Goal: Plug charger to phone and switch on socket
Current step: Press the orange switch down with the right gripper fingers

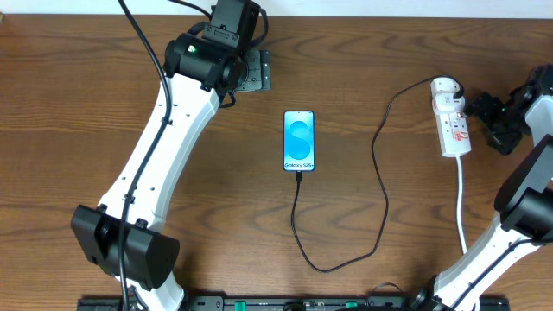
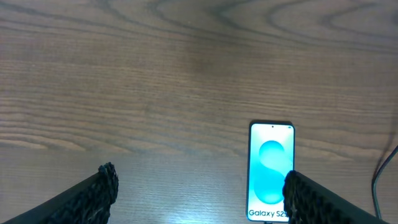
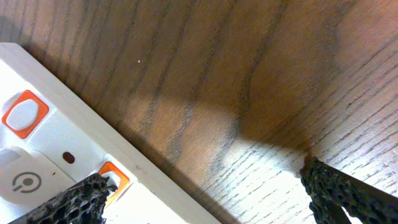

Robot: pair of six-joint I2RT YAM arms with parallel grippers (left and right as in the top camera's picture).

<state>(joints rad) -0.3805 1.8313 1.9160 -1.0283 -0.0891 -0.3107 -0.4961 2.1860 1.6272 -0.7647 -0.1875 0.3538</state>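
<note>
The phone [image 1: 299, 141] lies flat mid-table with its blue screen up, and also shows in the left wrist view [image 2: 271, 171]. The black charger cable [image 1: 328, 266] meets the phone's bottom edge, loops toward me and runs up to the white adapter [image 1: 444, 86], which sits on the far end of the socket strip [image 1: 455, 130]. My left gripper [image 1: 252, 69] is open and empty, left of and beyond the phone [image 2: 202, 196]. My right gripper [image 1: 486, 119] is open just right of the strip. In the right wrist view [image 3: 208, 190] one finger overlaps the strip [image 3: 50, 149] by an orange switch [image 3: 117, 177].
The strip's thick white cord [image 1: 460, 203] runs toward the front edge beside the right arm's base. A stretch of the black cable shows at the right edge of the left wrist view [image 2: 379, 180]. Wooden tabletop [image 1: 86, 104] all round.
</note>
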